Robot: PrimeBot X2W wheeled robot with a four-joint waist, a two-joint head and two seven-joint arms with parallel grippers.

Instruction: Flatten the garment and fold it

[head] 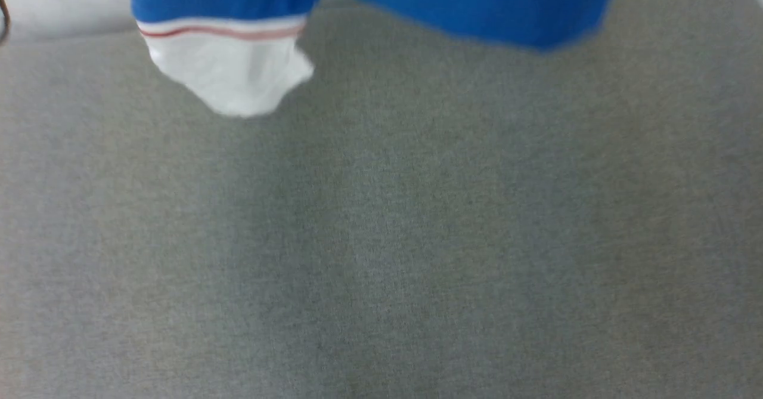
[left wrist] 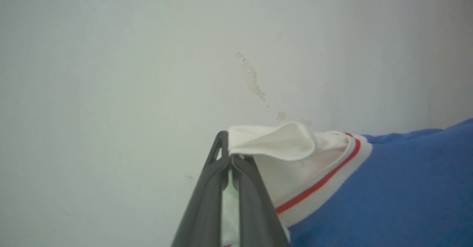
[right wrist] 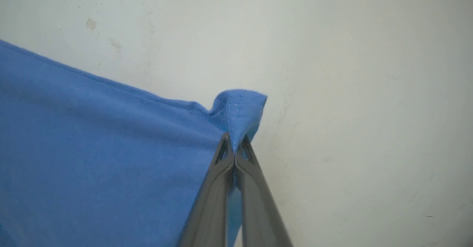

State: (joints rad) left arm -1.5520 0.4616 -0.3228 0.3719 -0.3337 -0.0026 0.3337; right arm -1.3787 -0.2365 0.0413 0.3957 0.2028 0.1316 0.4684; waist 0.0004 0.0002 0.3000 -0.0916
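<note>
The garment (head: 453, 5) hangs above the grey table, a bright blue jersey whose lower edge and a white sleeve with a thin red stripe dangle at the top of the head view. In the left wrist view my left gripper (left wrist: 230, 154) is shut on the white sleeve edge of the garment (left wrist: 388, 188). In the right wrist view my right gripper (right wrist: 234, 143) is shut on a blue corner of the garment (right wrist: 92, 147). The cloth stretches between the two grips. The chest print is hidden.
A grey cloth-covered table (head: 381, 238) spreads below the hanging shirt. A pale wall (left wrist: 147, 73) with chipped paint stands behind both grippers. A dark curved thing (head: 3, 17) shows at the far left edge.
</note>
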